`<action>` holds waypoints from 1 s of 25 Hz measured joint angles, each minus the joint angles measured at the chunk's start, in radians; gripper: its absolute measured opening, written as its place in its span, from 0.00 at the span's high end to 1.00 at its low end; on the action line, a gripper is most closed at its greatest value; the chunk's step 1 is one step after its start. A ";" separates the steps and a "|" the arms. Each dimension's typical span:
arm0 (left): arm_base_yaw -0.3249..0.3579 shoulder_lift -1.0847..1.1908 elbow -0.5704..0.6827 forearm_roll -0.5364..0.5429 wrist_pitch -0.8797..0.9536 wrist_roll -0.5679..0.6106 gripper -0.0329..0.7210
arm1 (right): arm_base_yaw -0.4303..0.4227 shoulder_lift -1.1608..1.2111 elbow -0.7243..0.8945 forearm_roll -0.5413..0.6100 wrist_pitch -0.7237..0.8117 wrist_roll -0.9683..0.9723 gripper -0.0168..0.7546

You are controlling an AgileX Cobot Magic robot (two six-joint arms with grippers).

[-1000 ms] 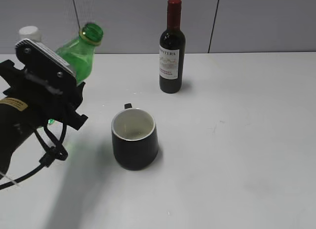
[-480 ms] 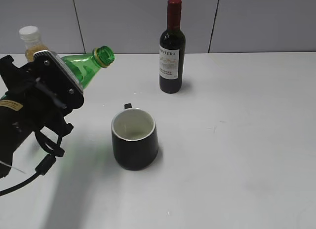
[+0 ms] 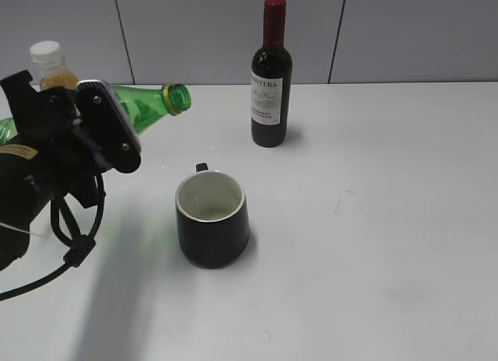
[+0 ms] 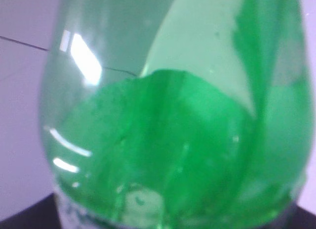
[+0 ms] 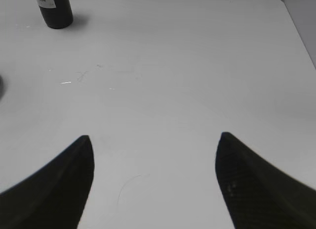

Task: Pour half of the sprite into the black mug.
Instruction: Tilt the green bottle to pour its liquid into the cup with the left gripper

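In the left claw (image 3: 85, 135), gripped, the sprite (image 3: 148, 104), neck tipped toward the black mug (image 3: 212, 218).

You get even, bright light with soft shadows beside the black mug (image 3: 212, 218); the sprite (image 4: 173, 115) looks blurred (glare streaks, probably overhead lamps).

Wine btl (image 3: 271, 73), OJ btl (image 3: 49, 64), table (image 3: 389, 221).

The left arm (image 3: 54, 166) hides most of the green bottle (image 3: 148, 106) and the orange bottle (image 3: 48, 65) behind it, fingers included. The left wrist view is a blur of green plastic (edges cropped). Only the wine bottle's (image 5: 53, 9) base shows at the right wrist.
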 joint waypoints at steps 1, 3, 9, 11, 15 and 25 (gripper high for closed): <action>0.000 0.000 -0.007 -0.003 0.000 0.013 0.34 | 0.000 0.000 0.000 0.000 0.000 0.000 0.23; 0.000 0.000 -0.014 -0.002 -0.001 0.039 0.34 | 0.000 0.000 0.000 0.000 0.000 0.000 0.23; -0.001 0.000 -0.014 -0.010 -0.001 0.111 0.34 | 0.000 0.000 0.000 0.000 0.000 0.000 0.23; -0.001 0.000 -0.014 -0.011 -0.001 0.140 0.34 | 0.000 0.000 0.000 0.000 0.000 0.000 0.23; -0.001 0.000 -0.014 -0.011 -0.001 0.186 0.34 | 0.000 0.000 0.000 0.000 0.000 0.000 0.23; -0.001 0.000 -0.014 -0.012 -0.001 0.259 0.34 | 0.000 0.000 0.000 0.000 0.000 0.000 0.23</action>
